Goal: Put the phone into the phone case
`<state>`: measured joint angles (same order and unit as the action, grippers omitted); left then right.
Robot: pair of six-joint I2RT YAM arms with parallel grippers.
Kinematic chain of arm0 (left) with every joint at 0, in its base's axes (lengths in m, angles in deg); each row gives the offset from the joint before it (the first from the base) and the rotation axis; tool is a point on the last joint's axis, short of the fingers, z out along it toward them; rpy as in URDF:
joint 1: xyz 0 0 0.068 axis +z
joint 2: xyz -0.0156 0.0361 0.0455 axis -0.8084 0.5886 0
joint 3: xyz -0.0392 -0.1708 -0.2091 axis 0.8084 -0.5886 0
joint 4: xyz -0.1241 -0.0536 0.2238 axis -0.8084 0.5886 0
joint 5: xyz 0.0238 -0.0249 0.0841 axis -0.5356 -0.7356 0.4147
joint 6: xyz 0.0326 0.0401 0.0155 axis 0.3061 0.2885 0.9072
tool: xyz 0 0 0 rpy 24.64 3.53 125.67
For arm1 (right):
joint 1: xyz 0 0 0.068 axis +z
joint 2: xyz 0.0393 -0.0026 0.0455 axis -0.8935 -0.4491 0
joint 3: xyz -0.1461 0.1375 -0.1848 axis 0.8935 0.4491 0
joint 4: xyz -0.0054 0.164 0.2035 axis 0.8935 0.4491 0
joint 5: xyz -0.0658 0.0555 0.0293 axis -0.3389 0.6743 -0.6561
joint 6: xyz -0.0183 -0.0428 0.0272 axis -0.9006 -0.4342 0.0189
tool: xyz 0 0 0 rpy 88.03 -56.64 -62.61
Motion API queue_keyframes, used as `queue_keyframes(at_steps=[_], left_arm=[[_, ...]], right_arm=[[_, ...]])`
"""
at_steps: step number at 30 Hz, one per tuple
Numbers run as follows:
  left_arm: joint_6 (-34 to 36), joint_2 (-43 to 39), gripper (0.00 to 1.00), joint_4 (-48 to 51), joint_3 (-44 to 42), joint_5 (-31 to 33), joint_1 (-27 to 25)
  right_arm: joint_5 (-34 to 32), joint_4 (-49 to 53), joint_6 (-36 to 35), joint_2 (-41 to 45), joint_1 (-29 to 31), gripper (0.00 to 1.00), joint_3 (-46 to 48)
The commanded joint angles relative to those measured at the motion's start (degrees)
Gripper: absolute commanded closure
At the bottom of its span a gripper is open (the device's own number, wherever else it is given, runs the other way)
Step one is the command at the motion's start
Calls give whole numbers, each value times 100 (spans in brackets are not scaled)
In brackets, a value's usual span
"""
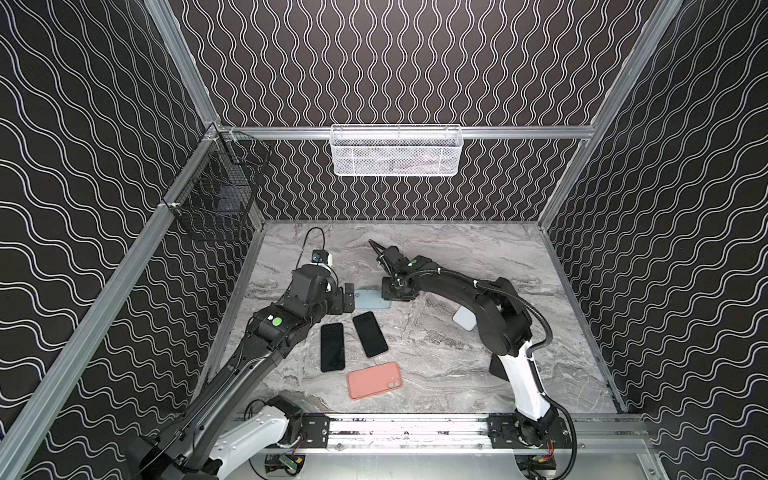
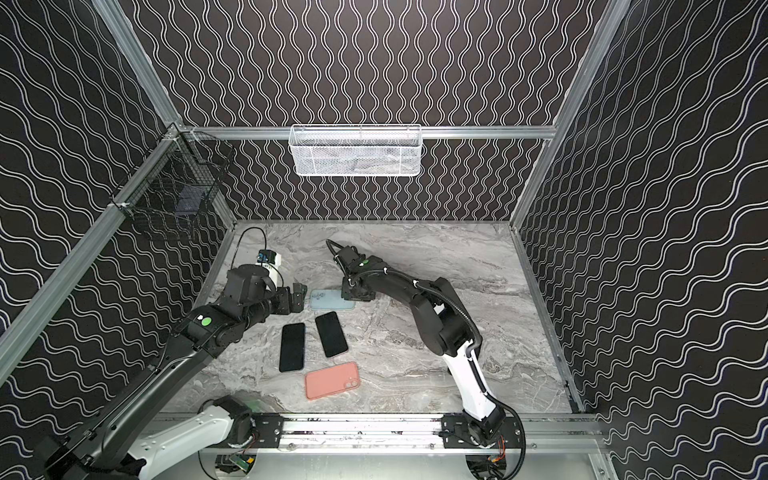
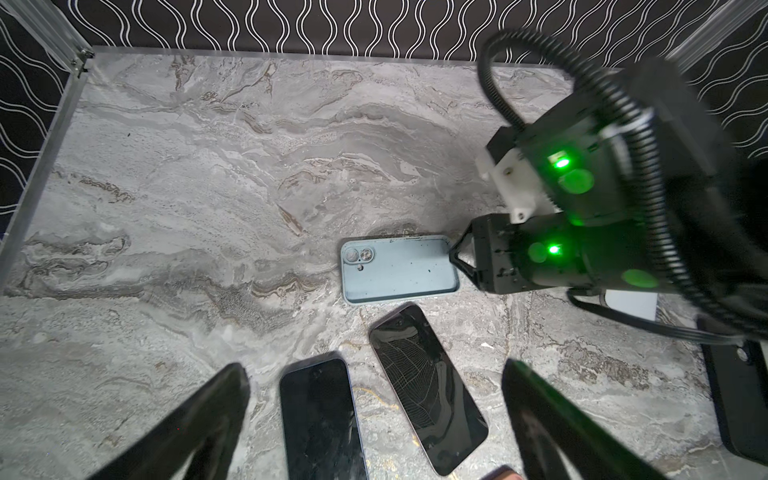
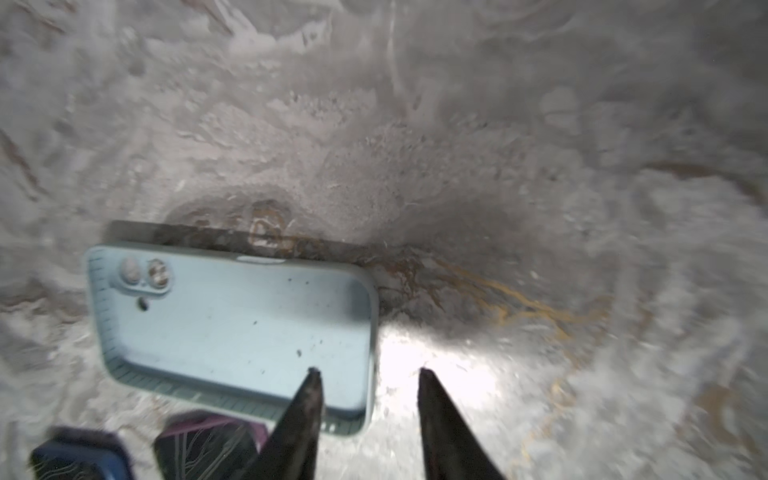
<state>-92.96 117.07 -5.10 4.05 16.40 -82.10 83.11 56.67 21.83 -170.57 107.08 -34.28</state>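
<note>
Pale blue rubbery phone case (image 3: 399,270) is laid hollow-up on grey marbled table (image 3: 208,166). Right claw (image 4: 369,370) is held parted astride its right end; left claw (image 3: 374,365) is held spread wide.

Black walls (image 1: 415,62) with white wavy lines enclose a grey marbled counter (image 1: 478,257); a white mesh basket (image 1: 396,153) hangs at the back.

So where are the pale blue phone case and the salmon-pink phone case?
pale blue phone case (image 3: 399,272): left wrist view, its bare inner floor.
salmon-pink phone case (image 1: 373,380): in a top view, middle of its back.
</note>
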Motion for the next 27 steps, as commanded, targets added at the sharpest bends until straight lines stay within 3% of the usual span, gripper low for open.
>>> queue_keyframes(at_steps=[1,6,11,14,16,19,27], left_arm=[[-44,-17,1,-183,-29,-60,9],[21,62,1,-478,10,-847,12],[51,55,1,-835,-125,-1411,-3],[-23,108,1,-1216,-257,-1981,-105],[-65,382,1,-1151,-90,-2137,-317],[-23,824,1,-948,173,-2049,-726],[-692,1460,1,-1387,151,-2249,-964]], right_arm=[[-320,231,-4,432,-67,49,61],[-496,-50,-82,1681,-540,37,1193],[-49,-365,-47,3240,-1653,31,2824],[197,-613,-45,3850,-2365,20,3648],[280,-753,-64,4049,-2685,9,4045],[418,-965,-94,4079,-2952,1,4395],[737,-1548,-11,3805,-3294,0,5007]])
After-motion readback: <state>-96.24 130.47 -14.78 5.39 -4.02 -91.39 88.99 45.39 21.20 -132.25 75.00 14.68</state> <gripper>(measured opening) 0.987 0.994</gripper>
